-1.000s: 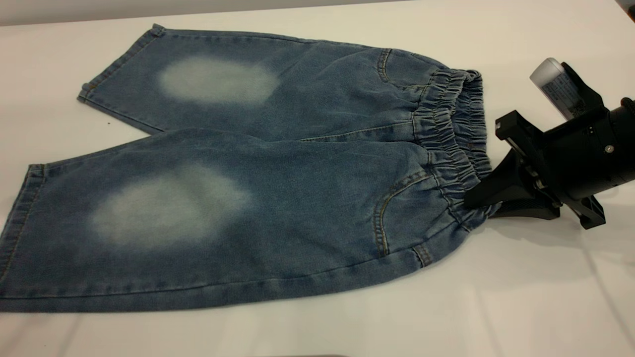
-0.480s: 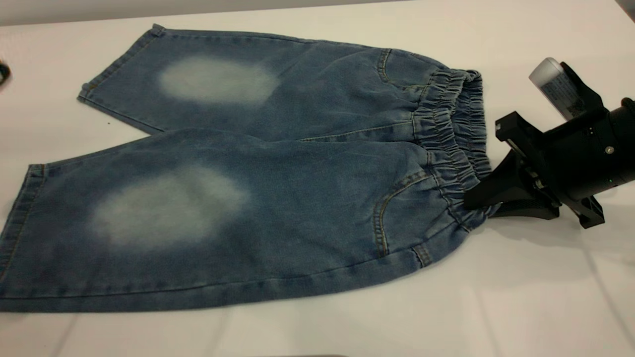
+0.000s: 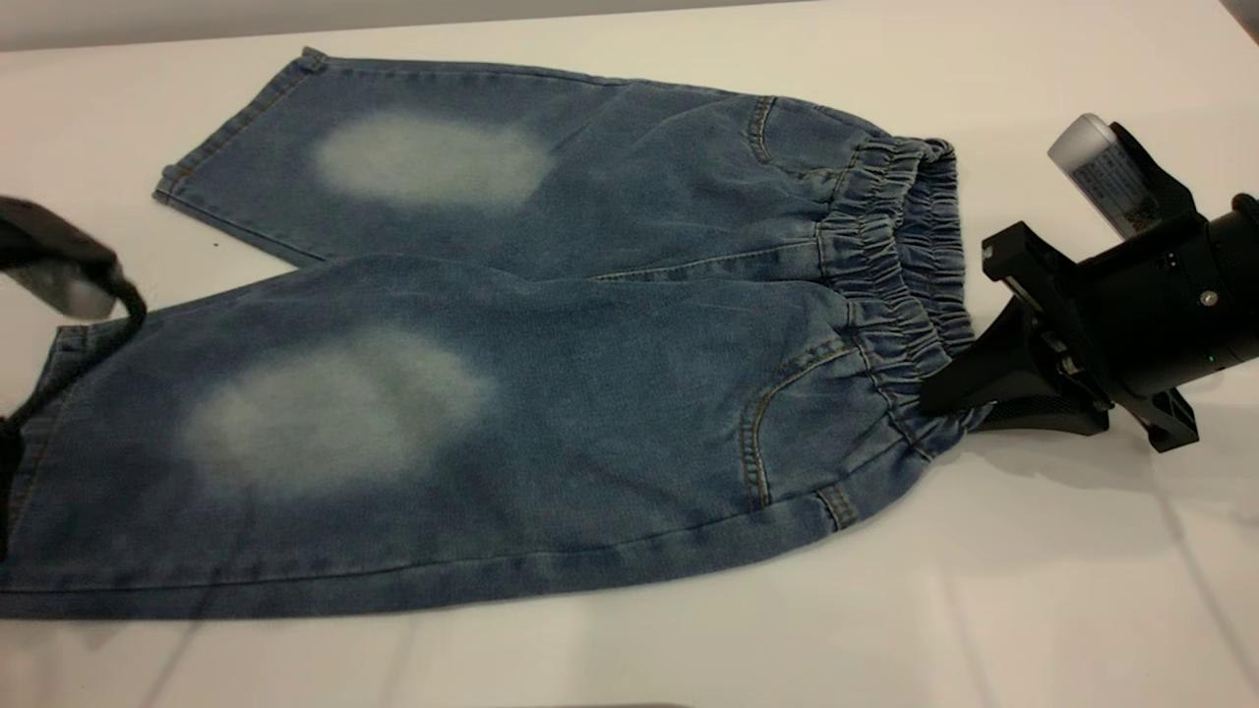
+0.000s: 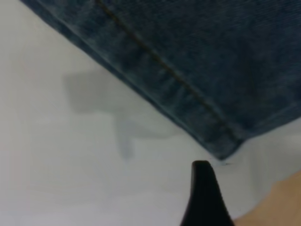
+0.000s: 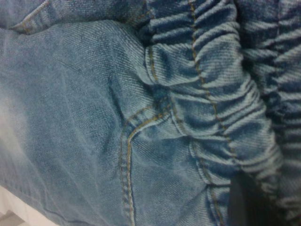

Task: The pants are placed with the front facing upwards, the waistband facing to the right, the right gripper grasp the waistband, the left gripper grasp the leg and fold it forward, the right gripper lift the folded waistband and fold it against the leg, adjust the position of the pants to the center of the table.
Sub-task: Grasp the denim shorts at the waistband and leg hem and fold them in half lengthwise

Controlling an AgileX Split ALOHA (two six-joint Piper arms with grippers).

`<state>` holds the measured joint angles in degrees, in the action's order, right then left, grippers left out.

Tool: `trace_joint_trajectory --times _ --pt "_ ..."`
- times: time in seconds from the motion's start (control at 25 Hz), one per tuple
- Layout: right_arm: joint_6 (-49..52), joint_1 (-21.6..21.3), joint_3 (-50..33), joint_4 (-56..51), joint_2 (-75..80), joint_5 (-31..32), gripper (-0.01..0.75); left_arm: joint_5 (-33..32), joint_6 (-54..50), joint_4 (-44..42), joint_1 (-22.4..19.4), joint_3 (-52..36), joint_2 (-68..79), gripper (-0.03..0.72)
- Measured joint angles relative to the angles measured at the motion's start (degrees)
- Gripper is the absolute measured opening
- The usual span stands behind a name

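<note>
Already your right gripper (image 3: 949, 398) has its fingers pinching the waistband (image 3: 890, 270); bring the left gripper (image 3: 59, 270), finger spread unclear, onto the leg hem (image 4: 188, 92) just beyond its fingertip.

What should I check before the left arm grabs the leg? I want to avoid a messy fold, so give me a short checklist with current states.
1. Pants lie flat, front up, waistband toward the right: ok.
2. Right claw is shut on the waistband at its near end: ok.
3. Left claw has reached the leg hem: not ok; it hangs above the table just off the hem corner.
4. Left claw is open for the grasp: cannot tell.
5. Both legs are spread apart without overlap at the hems: ok.
</note>
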<state>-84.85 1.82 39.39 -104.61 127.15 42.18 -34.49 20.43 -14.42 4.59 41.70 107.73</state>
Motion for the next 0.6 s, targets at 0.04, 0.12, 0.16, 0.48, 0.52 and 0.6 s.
trace_joint_trajectory --times 0.04,0.12,0.16,0.48,0.52,0.6 --pt "0.0 0.0 0.0 0.0 0.0 0.0 0.04 0.63 0.46 -0.82 0.0 0.02 0.5 0.442" --pt "0.0 0.0 0.0 0.0 0.0 0.0 0.04 1.99 2.04 -1.22 0.0 0.02 1.54 0.442" --pt "0.0 0.0 0.0 0.0 0.0 0.0 0.041 2.55 2.99 -1.29 0.0 0.07 1.89 0.442" --pt "-0.12 0.0 0.0 0.0 0.0 0.0 0.041 4.66 14.09 -1.1 0.0 0.07 3.04 0.442" --pt "-0.12 0.0 0.0 0.0 0.0 0.0 0.041 4.2 16.12 -0.64 0.0 0.07 3.32 0.442" --pt "-0.12 0.0 0.0 0.0 0.0 0.0 0.043 3.74 19.95 1.16 0.0 -0.05 3.85 0.442"
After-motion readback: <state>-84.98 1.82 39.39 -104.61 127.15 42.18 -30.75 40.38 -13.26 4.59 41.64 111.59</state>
